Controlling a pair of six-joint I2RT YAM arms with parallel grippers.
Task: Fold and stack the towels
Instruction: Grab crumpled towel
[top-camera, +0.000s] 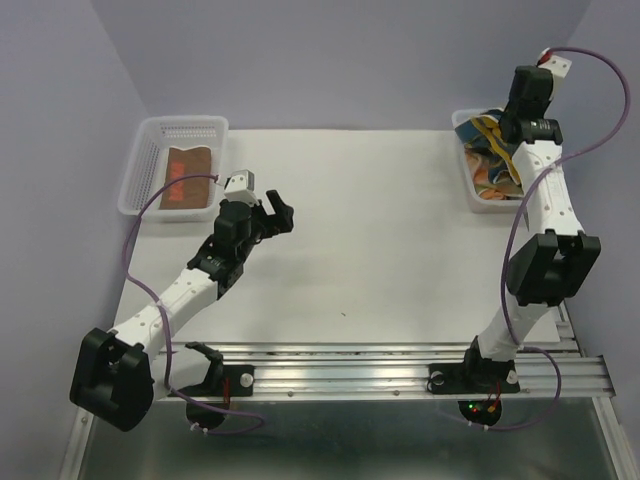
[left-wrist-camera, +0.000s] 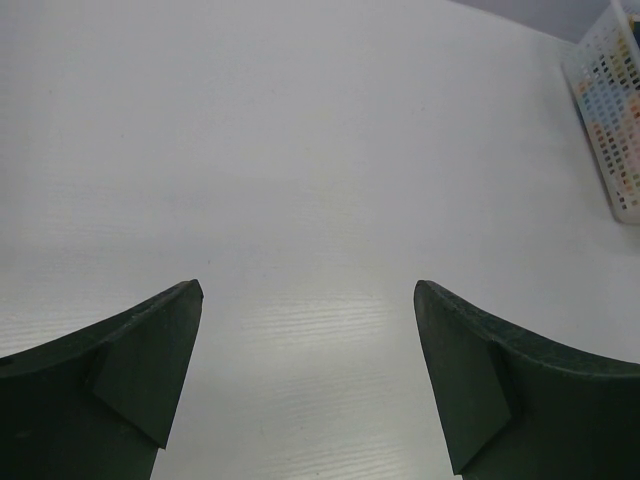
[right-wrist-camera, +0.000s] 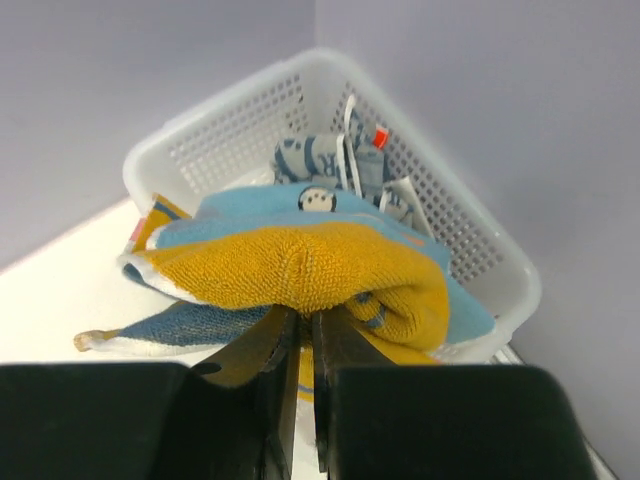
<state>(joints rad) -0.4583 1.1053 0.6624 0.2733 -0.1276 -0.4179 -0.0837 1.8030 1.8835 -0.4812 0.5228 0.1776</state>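
My right gripper (right-wrist-camera: 305, 318) is shut on a yellow and blue towel (right-wrist-camera: 300, 265), pinching a fold of it above the white mesh basket (right-wrist-camera: 480, 260) at the table's far right (top-camera: 466, 180). More towels, one blue-white patterned (right-wrist-camera: 310, 160), lie in that basket. A brown towel (top-camera: 187, 175) lies folded in the left mesh basket (top-camera: 140, 160). My left gripper (top-camera: 272, 215) is open and empty over bare table right of that basket; in the left wrist view its fingers (left-wrist-camera: 150, 360) stand wide apart.
The white table top (top-camera: 370, 230) spans the space between the two baskets. The right basket also shows at the far right of the left wrist view (left-wrist-camera: 612, 110). A metal rail (top-camera: 400, 365) runs along the near edge.
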